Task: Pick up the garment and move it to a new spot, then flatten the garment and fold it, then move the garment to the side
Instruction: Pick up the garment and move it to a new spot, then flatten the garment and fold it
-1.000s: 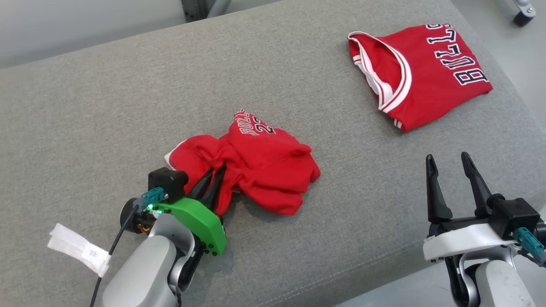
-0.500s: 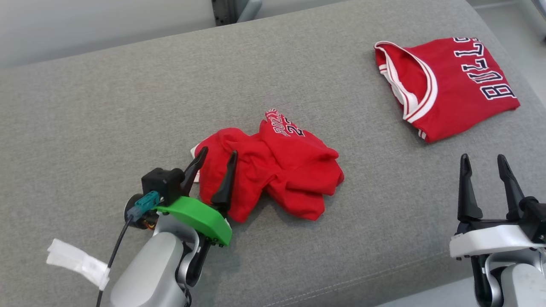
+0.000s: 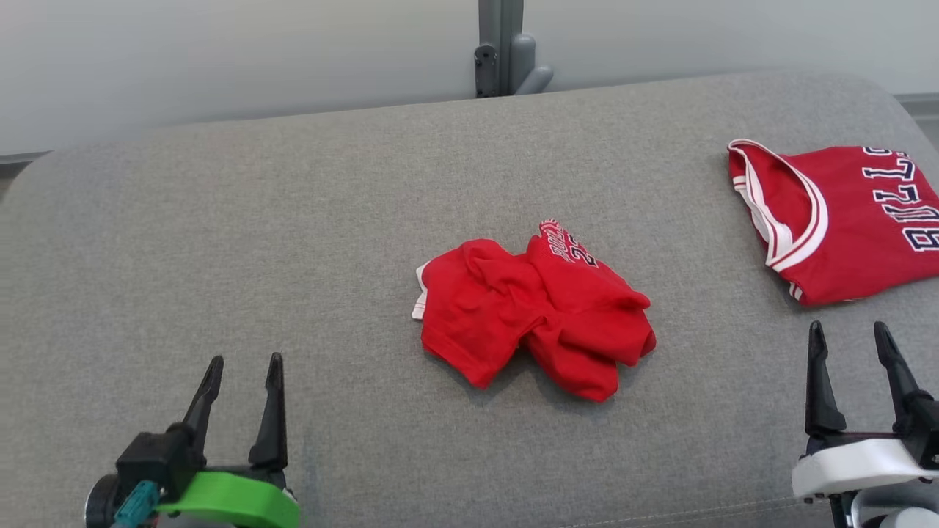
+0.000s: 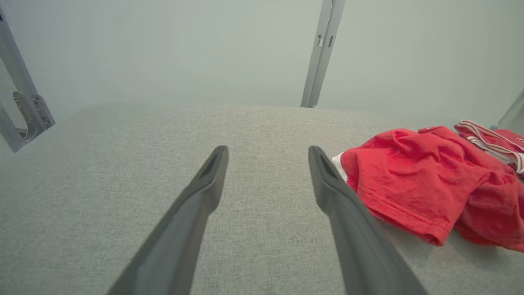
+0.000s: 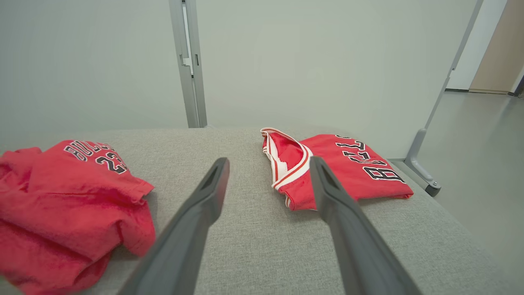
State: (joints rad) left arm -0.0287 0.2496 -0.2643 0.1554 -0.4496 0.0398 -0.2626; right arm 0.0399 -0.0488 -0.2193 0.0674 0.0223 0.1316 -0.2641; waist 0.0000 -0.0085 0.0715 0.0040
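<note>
Looks like we're on the flatten step: the crumpled red cotton garment (image 3: 534,312) lies ahead-right of our wide-open, empty left gripper (image 3: 246,359), right gripper (image 3: 846,328) empty and spread too, so next we grab a hem.

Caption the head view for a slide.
Left gripper and right gripper open; crumpled red shirt on the grey cushion, folded jersey at right.

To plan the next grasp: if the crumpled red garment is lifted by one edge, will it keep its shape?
Probably not: the crumpled garment lies in soft folds, so it should hang limp. Its thin hem suggests it is light. On the woven grey cushion it may drag rather than slide.
</note>
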